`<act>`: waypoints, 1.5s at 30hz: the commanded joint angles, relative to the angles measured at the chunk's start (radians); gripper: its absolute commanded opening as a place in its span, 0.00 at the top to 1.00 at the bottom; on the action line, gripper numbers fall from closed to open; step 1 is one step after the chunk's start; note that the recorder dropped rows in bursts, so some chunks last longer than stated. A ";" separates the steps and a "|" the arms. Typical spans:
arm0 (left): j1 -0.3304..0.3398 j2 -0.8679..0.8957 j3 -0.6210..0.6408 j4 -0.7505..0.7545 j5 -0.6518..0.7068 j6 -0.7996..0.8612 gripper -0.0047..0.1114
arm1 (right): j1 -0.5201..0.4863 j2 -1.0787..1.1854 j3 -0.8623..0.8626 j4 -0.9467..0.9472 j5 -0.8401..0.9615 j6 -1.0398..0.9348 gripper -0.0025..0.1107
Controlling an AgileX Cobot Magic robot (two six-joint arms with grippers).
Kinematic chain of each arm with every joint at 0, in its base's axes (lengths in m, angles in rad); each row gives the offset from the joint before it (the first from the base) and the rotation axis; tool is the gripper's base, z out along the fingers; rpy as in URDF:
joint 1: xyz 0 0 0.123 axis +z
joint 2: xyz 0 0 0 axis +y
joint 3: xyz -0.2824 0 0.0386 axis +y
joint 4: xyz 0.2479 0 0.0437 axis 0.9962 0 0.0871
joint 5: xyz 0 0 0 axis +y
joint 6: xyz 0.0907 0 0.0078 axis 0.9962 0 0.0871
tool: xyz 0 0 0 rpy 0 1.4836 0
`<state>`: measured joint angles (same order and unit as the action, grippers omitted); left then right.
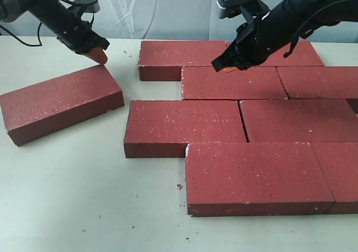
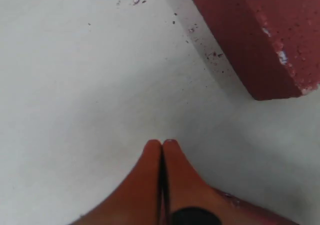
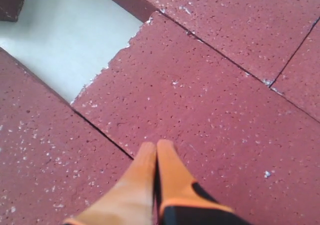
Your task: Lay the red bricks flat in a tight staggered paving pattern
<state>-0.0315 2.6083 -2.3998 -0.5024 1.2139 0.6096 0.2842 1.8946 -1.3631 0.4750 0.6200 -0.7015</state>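
Several red bricks lie flat in staggered rows on the right, among them a front brick (image 1: pixel 257 176) and a middle-row brick (image 1: pixel 184 126). One loose brick (image 1: pixel 61 103) lies apart on the left, skewed; its corner (image 2: pixel 270 40) shows in the left wrist view. My left gripper (image 1: pixel 98 56) (image 2: pixel 161 144) is shut and empty, its tips just behind that brick's far right corner, over the table. My right gripper (image 1: pixel 226 69) (image 3: pixel 156 146) is shut and empty, tips above the second-row brick (image 1: pixel 232 83) (image 3: pixel 200 105) near its seam with the back brick (image 1: pixel 179 56).
The pale table (image 1: pixel 84 196) carries small crumbs of brick (image 1: pixel 179 186) in front. A gap of bare table (image 3: pixel 75 35) shows between bricks in the right wrist view. A pale curtain (image 1: pixel 168 11) hangs behind the table.
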 commanded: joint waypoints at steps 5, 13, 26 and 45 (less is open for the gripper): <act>-0.002 -0.051 -0.002 -0.058 0.007 0.018 0.96 | -0.004 0.000 0.003 0.002 -0.011 -0.003 0.98; 0.000 -0.169 0.003 0.362 0.007 -0.258 0.96 | -0.004 0.000 0.003 0.004 -0.023 -0.003 0.98; 0.000 -0.571 0.597 0.231 0.007 -0.186 0.96 | -0.004 0.000 0.003 0.004 -0.027 -0.003 0.98; -0.237 -0.919 1.458 0.502 -0.303 -0.525 0.96 | -0.004 0.000 0.003 0.002 -0.001 -0.003 0.98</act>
<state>-0.2676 1.6982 -1.0121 -0.0921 1.0243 0.1969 0.2842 1.8946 -1.3631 0.4792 0.6163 -0.7015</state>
